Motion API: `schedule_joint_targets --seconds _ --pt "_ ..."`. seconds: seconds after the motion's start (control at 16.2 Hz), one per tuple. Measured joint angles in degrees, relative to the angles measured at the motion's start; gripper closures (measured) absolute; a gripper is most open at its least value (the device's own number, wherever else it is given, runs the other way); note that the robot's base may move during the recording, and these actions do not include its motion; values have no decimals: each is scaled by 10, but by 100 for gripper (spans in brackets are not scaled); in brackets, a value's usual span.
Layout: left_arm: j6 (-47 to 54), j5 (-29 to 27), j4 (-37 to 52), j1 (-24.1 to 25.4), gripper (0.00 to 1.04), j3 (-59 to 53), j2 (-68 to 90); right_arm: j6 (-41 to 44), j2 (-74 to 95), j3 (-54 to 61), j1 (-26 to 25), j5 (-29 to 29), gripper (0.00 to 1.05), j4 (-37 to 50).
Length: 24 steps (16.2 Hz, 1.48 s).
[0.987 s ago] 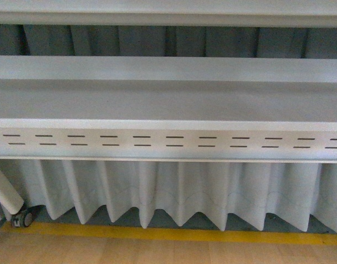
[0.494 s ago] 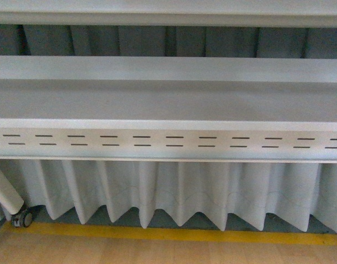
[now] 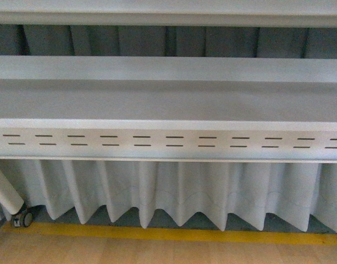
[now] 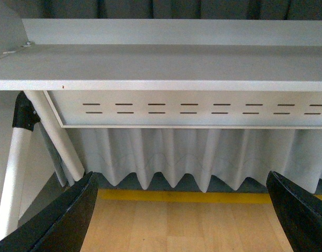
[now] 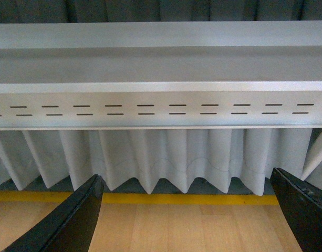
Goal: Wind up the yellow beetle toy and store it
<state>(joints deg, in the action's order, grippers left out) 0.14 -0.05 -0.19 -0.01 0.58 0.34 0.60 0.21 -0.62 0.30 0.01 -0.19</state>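
Front view: shelf (image 3: 168,99) and curtain (image 3: 173,190) only, no arms.
Left gripper (image 4: 182,181): jaws wide apart, empty.
Right gripper (image 5: 187,178): jaws wide apart, empty.
Beetle: in no view.
Progress: cannot tell; either not begun or finished out of sight.

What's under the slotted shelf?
A pleated white curtain hangs below the slotted shelf, above a yellow floor stripe; a caster shows at left. Whatever is behind the curtain is hidden.

place: lab | cues: white slotted rack (image 3: 168,141), curtain (image 3: 173,190), yellow floor tape (image 3: 173,234)
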Motion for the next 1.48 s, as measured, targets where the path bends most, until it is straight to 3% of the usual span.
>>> schedule_joint_targets --seconds 1.48 --pt "0 0 0 0 7 0 0 0 0 0 0 0 7 0"
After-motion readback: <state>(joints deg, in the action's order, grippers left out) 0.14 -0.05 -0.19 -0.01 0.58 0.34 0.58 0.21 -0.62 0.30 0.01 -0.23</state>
